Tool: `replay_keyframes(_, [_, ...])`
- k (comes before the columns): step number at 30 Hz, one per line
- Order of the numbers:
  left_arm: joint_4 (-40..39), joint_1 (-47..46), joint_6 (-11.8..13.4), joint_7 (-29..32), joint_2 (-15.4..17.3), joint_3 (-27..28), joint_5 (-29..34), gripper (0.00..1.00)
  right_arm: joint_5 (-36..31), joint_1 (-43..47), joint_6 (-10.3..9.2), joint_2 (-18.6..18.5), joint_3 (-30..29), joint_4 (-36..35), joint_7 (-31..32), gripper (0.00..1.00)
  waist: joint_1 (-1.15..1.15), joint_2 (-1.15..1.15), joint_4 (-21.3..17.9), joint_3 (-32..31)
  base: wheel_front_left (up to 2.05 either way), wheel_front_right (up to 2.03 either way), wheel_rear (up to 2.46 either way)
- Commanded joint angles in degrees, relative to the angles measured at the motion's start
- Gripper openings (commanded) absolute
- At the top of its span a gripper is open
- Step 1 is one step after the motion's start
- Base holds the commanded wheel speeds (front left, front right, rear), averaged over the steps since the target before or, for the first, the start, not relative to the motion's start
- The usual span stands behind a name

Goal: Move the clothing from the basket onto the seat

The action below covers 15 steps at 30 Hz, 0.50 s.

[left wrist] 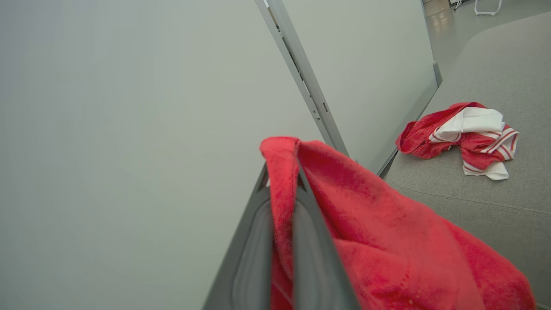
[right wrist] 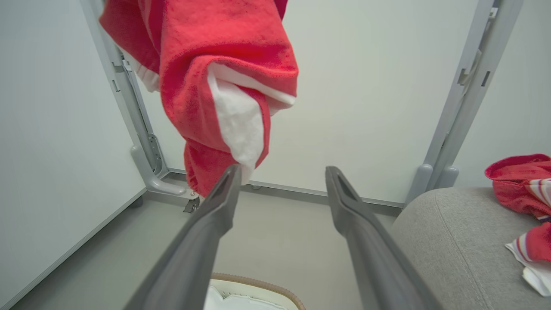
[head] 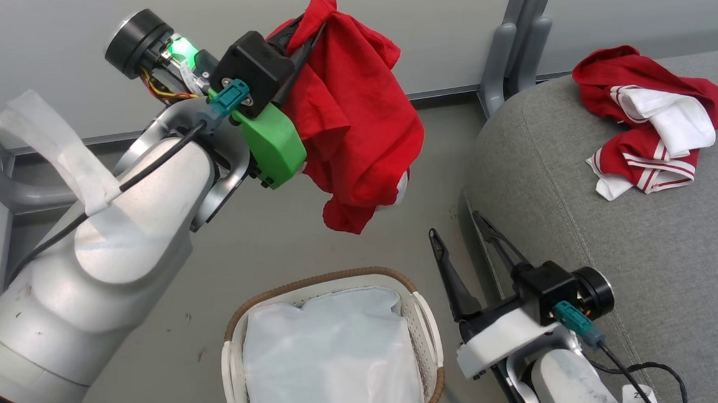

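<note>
Left claw: pressed together on a bunched fold of the red garment. The left wrist view shows the cloth squeezed between both fingers near their tips.
Right claw: spread and holding nothing, low down at about 1 to 2 o'clock of the basket, just beside the seat's rounded edge.
Red garment: in the air, draped from the left fingers toward 5 o'clock in the head view. It hangs over the floor at about 12 o'clock of the basket, free of the rim and apart from the seat.
Handling: it looks soft, light and quite limp, with a slightly fuzzy weave that should not slide out of a firm pinch. It will sag, swing and fold on itself, and a white-lined end dangles lowest.
Where to hold: probably a gathered fold several layers thick, as here. A single edge would likely stretch and trail.
Basket: on the floor, with the white liner lying bare in the part that can be seen.
Seat: at 3 o'clock of the hanging cloth.
Striped garment: already crumpled on the seat, toward 1 o'clock of the cushion.
Risk: the trailing end may catch the seat's edge unless it is carried high.
</note>
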Motion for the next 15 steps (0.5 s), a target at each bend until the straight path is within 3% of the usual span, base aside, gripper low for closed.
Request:
replay_keyframes(1, [-0.87,-1.07,0.38,0.48,0.05,-0.03,-0.25,0.00,0.13,-0.92,-0.08,-0.20,1.29,-0.20,-0.11,1.00,0.01,0.00,-0.12,-0.12,0.00,0.00,0.00])
replay_keyframes(15, [-6.15,-2.45,0.50,3.66,-1.31,-1.73,-0.73,0.00,-3.41,-10.65,-0.08,-0.20,7.65,3.51,-0.11,1.00,0.01,0.00,0.81,-0.35,0.00,0.00,0.00])
